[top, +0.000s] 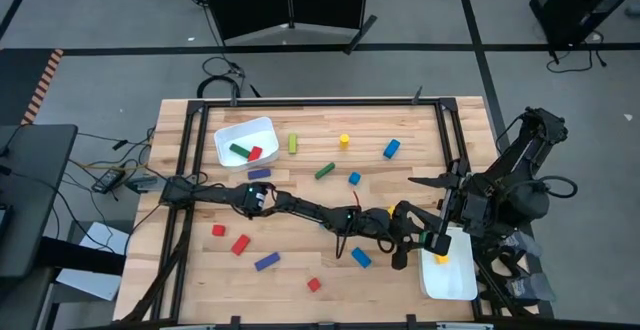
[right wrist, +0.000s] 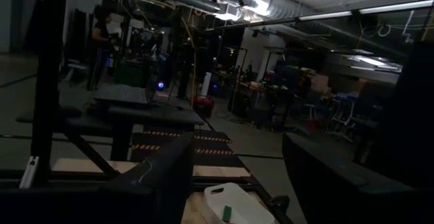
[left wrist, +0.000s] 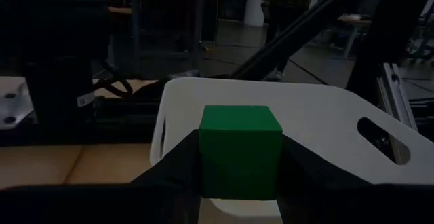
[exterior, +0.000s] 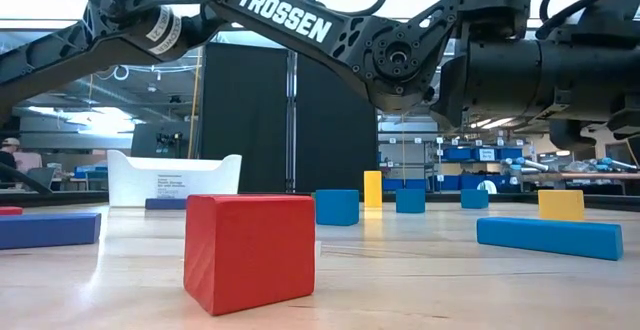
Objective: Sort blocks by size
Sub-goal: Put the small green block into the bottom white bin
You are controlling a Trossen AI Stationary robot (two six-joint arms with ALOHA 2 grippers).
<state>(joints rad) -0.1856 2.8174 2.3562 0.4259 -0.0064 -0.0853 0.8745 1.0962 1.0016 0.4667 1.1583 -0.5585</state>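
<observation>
A green cube (left wrist: 241,149) is sitting clamped between the left gripper's (top: 437,242) dark fingers (left wrist: 169,176), hanging over the rim of the white tray (top: 455,280) at the table's right near corner, where a yellow block (top: 440,260) is lying. The right gripper (right wrist: 234,176) is waiting raised just beyond that tray, its fingers standing apart, holding nothing. Other blocks are lying scattered left of the tray

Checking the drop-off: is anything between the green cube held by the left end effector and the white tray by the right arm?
Nothing visible: the small green cube hangs directly before the white plastic tray.
</observation>
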